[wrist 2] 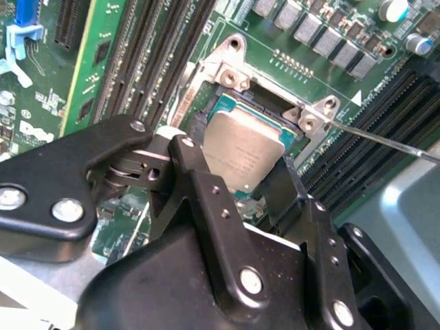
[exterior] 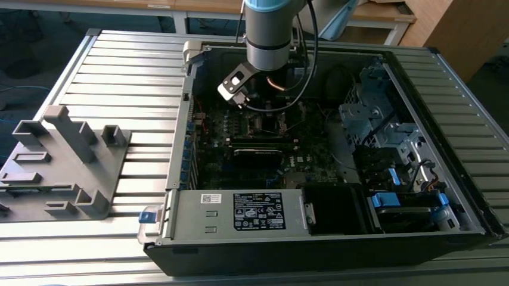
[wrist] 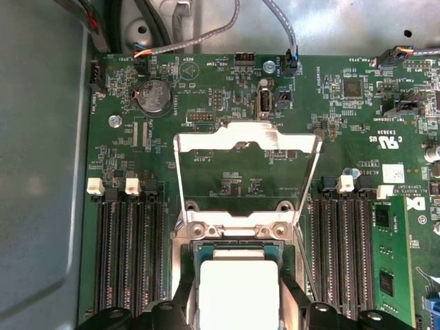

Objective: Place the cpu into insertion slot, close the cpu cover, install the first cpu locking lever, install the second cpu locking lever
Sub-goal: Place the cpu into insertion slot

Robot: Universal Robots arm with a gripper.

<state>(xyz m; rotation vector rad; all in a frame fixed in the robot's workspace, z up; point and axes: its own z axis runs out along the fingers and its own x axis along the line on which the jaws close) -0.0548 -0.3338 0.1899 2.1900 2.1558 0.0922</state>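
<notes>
The ribbed metal worktop (exterior: 119,71) carries a grey plastic fixture (exterior: 64,161) at its edge on the exterior view's left, the fixture's near corner cut off by the frame. An open computer case (exterior: 318,244) takes up the worktop's middle and runs to the opposite edge. Past the far edge lie a dark floor (exterior: 47,24) and wooden furniture (exterior: 445,30). The arm (exterior: 270,36) drops into the case and hides the patch of motherboard (exterior: 254,134) beneath it, so the socket is hard to make out from there. The first wrist view looks straight down. In it the cpu cover (wrist: 247,135) stands open, tipped back off its hinge with green board visible through its window, and rows of black memory slots (wrist: 130,254) flank it. Just past the hinge the cpu (wrist: 238,299) lies in the insertion slot (wrist: 237,246). The gripper (wrist: 238,275) has its black fingers (wrist: 184,295) closed against two opposite edges of the chip, and their bases are cut off. The second wrist view looks in at a slant and adds a thin metal rod (wrist 2: 385,141) slanting away from a hinge bracket. Whether the chip sits fully flat cannot be told.
</notes>
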